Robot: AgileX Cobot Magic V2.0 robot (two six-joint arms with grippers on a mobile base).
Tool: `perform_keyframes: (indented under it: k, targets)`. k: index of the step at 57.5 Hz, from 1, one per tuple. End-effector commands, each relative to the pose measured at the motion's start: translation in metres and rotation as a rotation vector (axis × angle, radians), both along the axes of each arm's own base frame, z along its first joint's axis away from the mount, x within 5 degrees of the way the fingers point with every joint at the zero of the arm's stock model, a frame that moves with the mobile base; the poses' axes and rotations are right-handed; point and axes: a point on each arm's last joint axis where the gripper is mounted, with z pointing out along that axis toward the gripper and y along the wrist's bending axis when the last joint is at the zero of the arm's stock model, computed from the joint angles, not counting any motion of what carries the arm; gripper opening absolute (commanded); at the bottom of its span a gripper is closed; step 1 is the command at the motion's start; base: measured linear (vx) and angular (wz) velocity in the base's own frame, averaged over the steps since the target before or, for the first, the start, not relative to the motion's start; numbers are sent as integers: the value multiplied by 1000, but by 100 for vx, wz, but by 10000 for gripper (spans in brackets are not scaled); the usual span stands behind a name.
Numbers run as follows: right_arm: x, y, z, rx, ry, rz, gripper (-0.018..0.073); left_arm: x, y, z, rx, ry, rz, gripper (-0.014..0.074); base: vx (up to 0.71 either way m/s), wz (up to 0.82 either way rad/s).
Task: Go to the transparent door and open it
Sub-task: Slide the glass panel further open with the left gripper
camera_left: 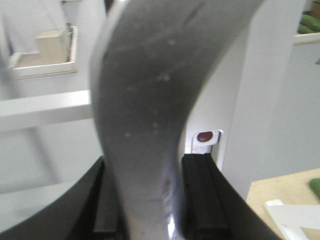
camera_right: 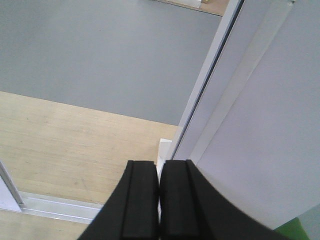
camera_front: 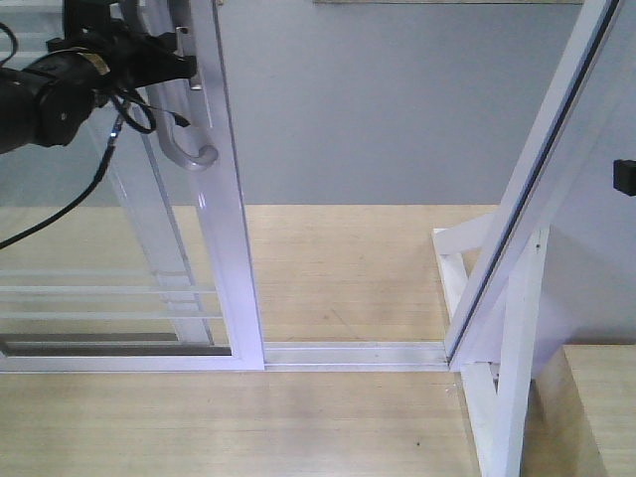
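From the front view I see the transparent door (camera_front: 149,248) at left, slid aside, a gap between its white frame and the fixed post (camera_front: 517,199) at right. My left gripper (camera_front: 184,65) sits at the curved grey handle (camera_front: 184,129). The left wrist view settles it: the jaws are clamped on the handle (camera_left: 145,115) (black fingers (camera_left: 200,195) pressing on both sides). The right wrist view alone shows my right gripper (camera_right: 159,200), jaws pressed together holding nothing, above the wooden floor (camera_right: 70,140) beside the post.
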Motion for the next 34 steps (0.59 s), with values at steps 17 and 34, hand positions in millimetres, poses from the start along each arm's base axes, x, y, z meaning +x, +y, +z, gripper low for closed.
perform_keyframes:
  k: [17,34]
  targets:
    - [0,-1,19,-17,-126,5,155,-53,-8,37,-3,-87,-51,466,0,1]
    - [0,-1,19,-32,-125,5,155,-122,18,9,2,0,-19,538,0,0]
